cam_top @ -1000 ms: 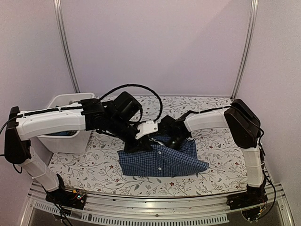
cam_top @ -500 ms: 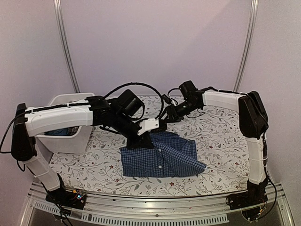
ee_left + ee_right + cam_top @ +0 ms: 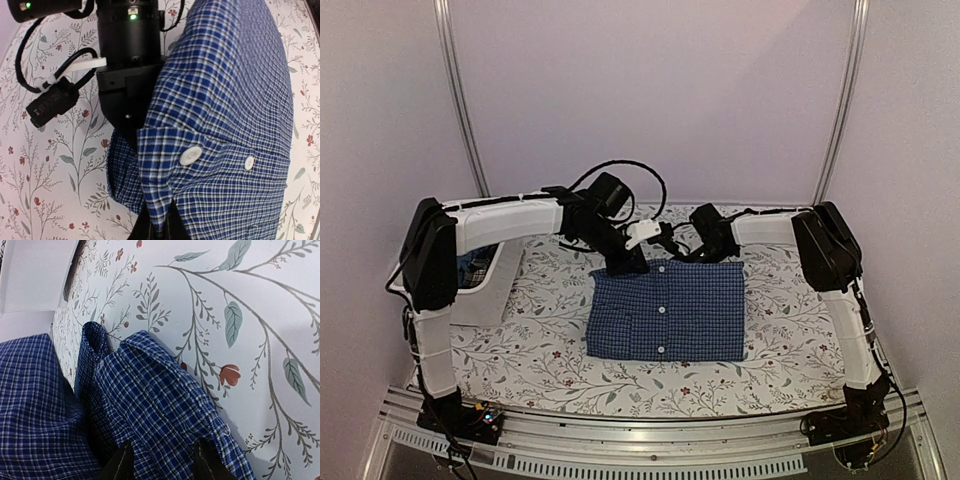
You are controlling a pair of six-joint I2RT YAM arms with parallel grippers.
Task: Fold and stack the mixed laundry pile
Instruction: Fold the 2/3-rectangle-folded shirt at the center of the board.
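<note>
Shirt (image 3: 667,312) now spread flat, left gripper's fingers pinching far edge, one tub (image 3: 490,285)

Enclosure: plain pale lilac back wall (image 3: 650,90), matte, evenly lit, no hard shadows. Two slim silver metal uprights, left post (image 3: 460,95) and right post (image 3: 840,95), lean slightly outward toward the top. Work surface: table under a white floral-print tablecloth (image 3: 790,300) with grey-green leaf sprigs and small red blossoms. White rectangular plastic tub (image 3: 490,295) sits at the table's left edge. Ribbed aluminium rail (image 3: 650,440) runs along the near edge.
</note>
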